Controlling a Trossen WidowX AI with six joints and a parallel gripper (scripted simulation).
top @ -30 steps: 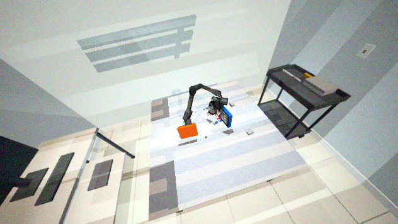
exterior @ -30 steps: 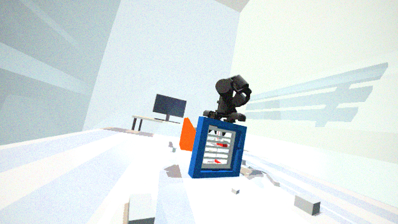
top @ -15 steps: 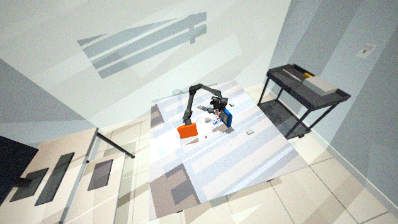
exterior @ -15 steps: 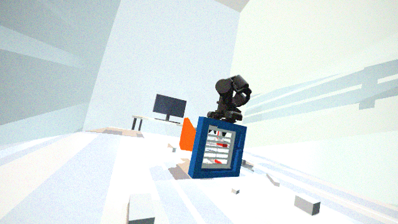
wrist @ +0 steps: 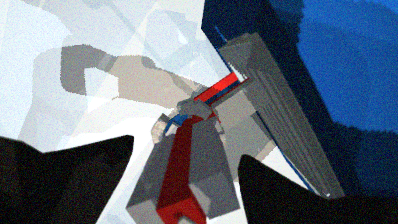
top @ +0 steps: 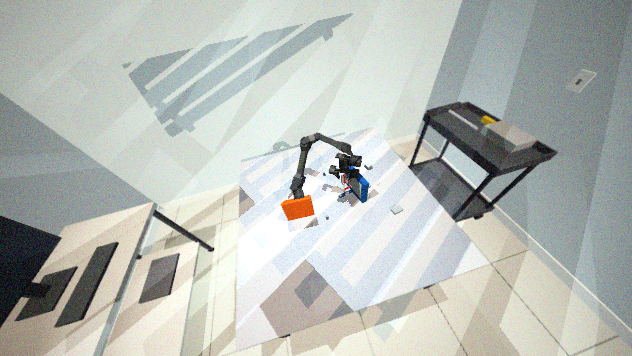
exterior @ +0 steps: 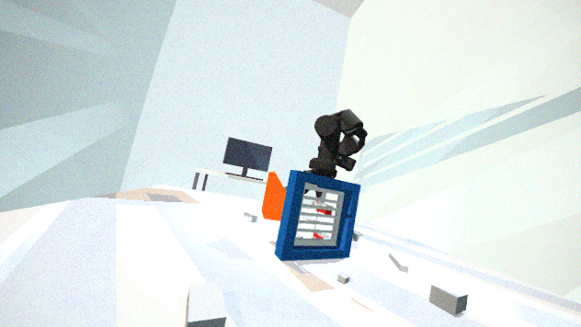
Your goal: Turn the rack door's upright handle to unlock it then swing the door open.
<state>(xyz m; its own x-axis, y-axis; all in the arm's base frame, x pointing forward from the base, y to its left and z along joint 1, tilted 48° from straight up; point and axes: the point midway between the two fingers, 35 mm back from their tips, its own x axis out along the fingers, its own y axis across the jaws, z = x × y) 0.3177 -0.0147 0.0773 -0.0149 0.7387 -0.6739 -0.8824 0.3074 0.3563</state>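
Observation:
The blue rack frame [top: 364,193] [exterior: 286,220] [wrist: 350,60] stands upright on the table. The grey slatted door [exterior: 338,218] [wrist: 295,132] appears to sit within the frame, and its exact angle is hard to tell. The grey upright handle with a red stripe [wrist: 181,170] stands out from the door on red and blue parts. My gripper [exterior: 313,193] [wrist: 187,153] is open around the handle, one black finger on each side, with gaps visible between handle and fingers in the wrist view. How far the handle is turned is hard to tell.
An orange panel [top: 298,208] [exterior: 272,202] stands beside the arm's base. Small grey blocks [exterior: 448,298] [top: 396,209] lie on the table around the rack. A dark cart [top: 490,140] stands beyond the table, and a desk with a monitor [exterior: 247,154] is behind.

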